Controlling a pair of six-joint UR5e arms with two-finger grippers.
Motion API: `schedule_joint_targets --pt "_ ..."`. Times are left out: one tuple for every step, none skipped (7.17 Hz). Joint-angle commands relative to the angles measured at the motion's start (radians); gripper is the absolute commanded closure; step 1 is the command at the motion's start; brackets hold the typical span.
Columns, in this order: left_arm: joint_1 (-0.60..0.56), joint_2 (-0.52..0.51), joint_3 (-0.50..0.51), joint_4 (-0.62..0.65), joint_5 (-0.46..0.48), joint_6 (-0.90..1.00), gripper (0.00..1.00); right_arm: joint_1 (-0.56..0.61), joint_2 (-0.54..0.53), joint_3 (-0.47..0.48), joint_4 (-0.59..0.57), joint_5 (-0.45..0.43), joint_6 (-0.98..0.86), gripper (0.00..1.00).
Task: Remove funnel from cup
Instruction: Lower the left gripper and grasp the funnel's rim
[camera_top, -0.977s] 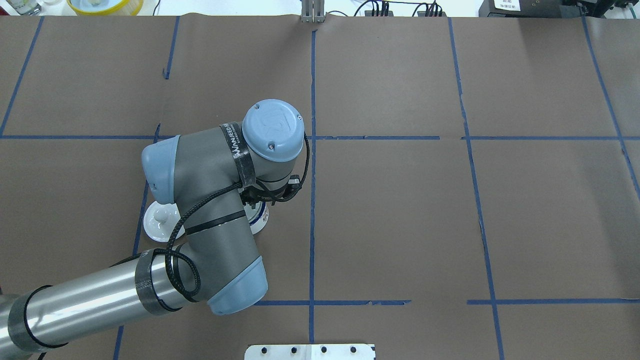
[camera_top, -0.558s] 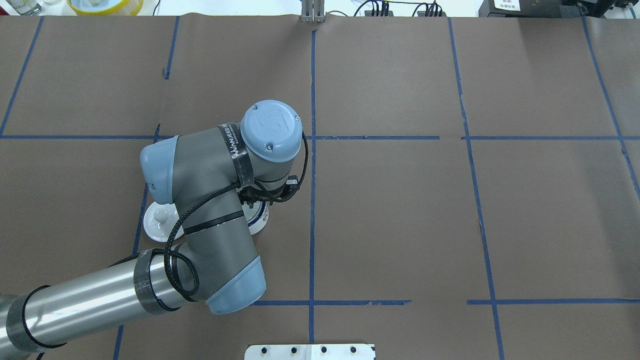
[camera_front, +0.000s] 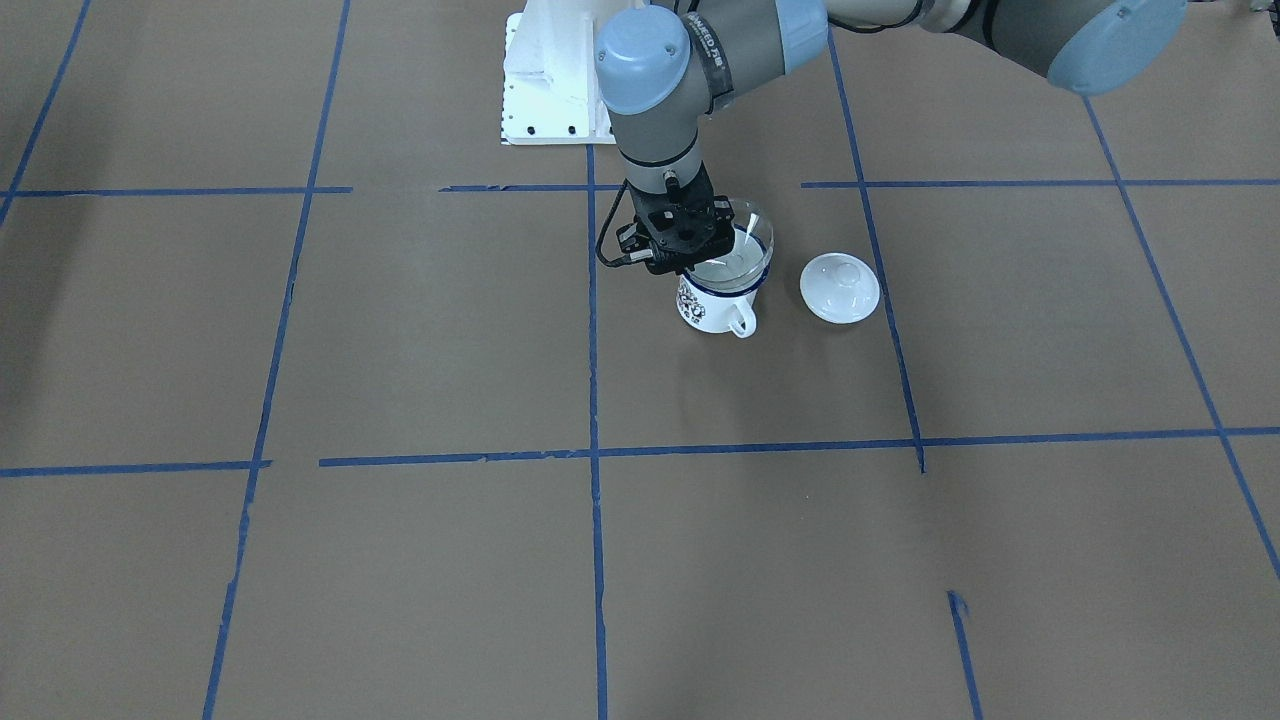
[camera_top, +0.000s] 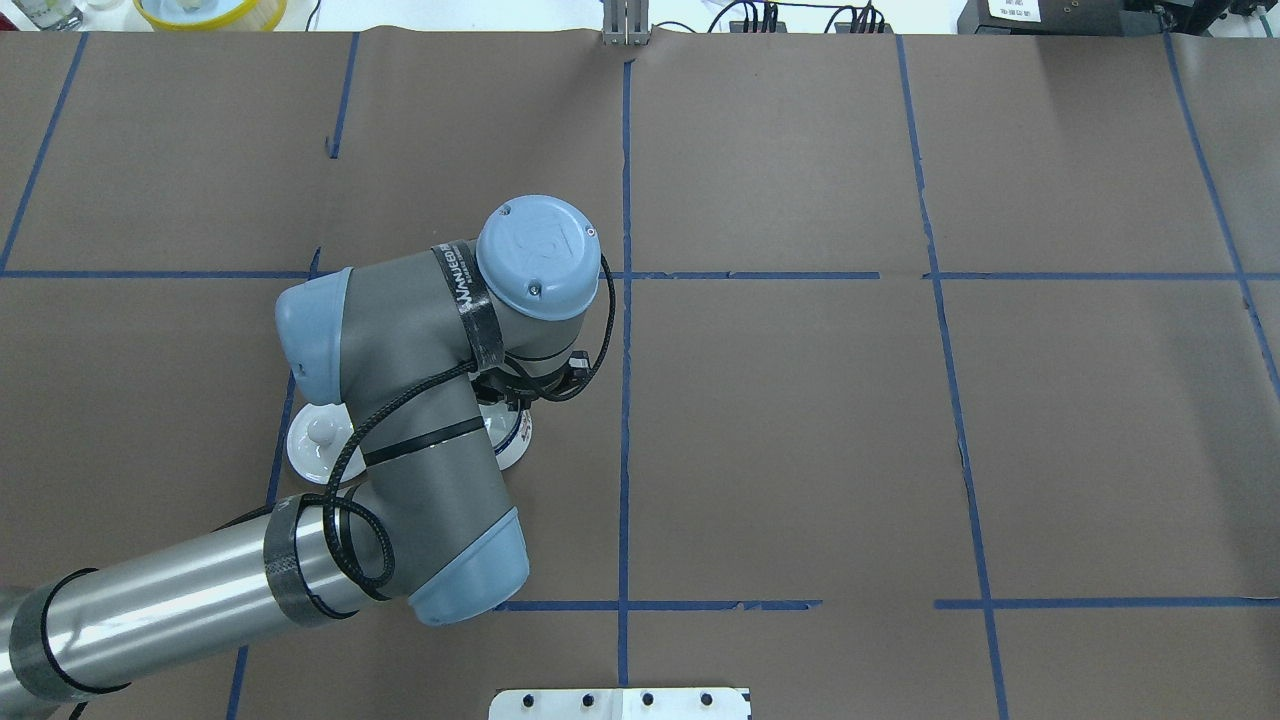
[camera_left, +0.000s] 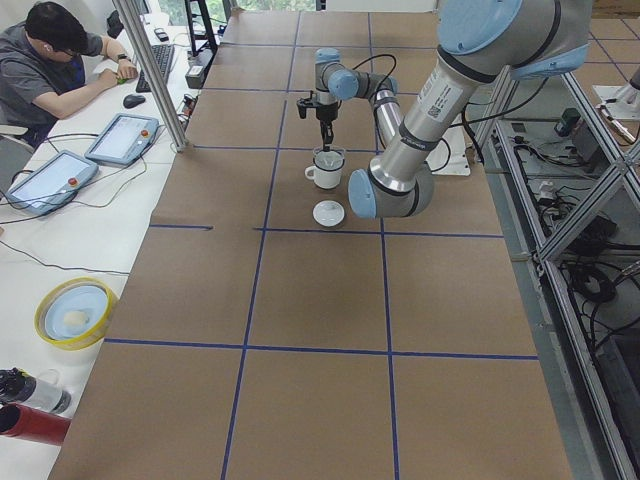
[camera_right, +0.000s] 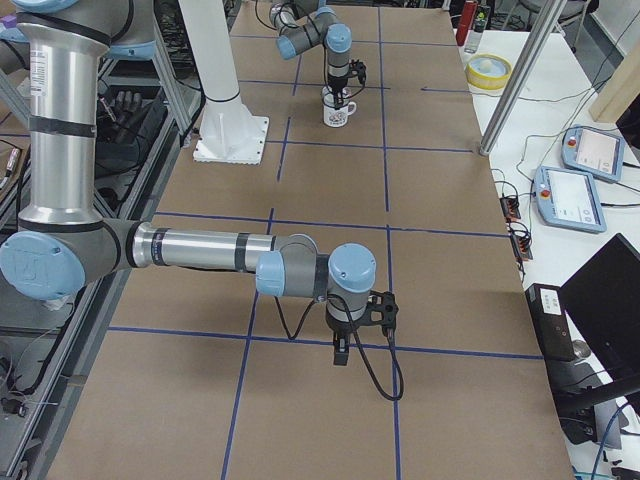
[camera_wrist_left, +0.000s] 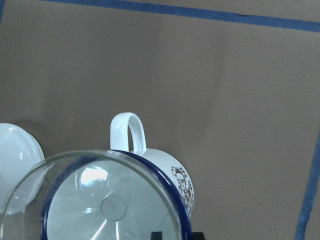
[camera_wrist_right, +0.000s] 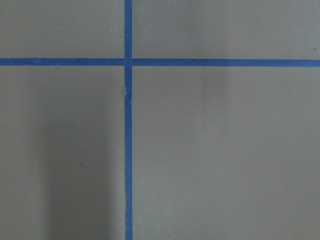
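In the front-facing view, my left end effector (camera_front: 692, 262) hung in the upper middle of the frame, pointing straight down over the brown paper surface (camera_front: 400, 330). It was closing on the near-left edge of the funnel (camera_front: 748, 238), its fingers either side of the clear rim. Just below and a little right of it stood the cup (camera_front: 712, 308), upright on the surface, its handle (camera_front: 741, 322) turned toward the lower right of the frame and its dark pattern facing left. The funnel sat in the mouth of the cup with its wide rim raised above the blue rim and tilted, its far side higher. Right of the cup, apart from it, a white lid (camera_front: 840, 288) with a knob lay flat on the surface.

In my left wrist view, the funnel filled the lower left corner. Its clear rim was offset to the left of the cup's blue rim, with its round centre inside that rim. The handle stood up in the middle of the frame, and the lid's edge showed at the left border.

In the right-side view, my right end effector (camera_right: 342, 352) hung in the lower middle of the frame, pointing down over a blue tape line (camera_right: 450, 349), well apart from the cup. I could not tell whether it was open or closed; its wrist view showed only paper and crossed tape.
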Motion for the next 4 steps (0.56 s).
schedule_joint_targets --pt "-0.003 -0.001 -0.009 0.001 0.0 0.0 1.0 0.0 0.0 0.0 0.0 0.0 0.0 0.0" --pt "-0.003 -0.001 -0.009 0.001 0.0 0.0 1.0 0.0 0.0 0.0 0.0 0.0 0.0 0.0" --pt "-0.012 -0.001 -0.012 0.001 0.0 0.0 1.0 0.0 0.0 0.0 0.0 0.0 0.0 0.0" --pt "-0.012 0.001 -0.011 0.001 0.0 0.0 1.0 0.0 0.0 0.0 0.0 0.0 0.0 0.0"
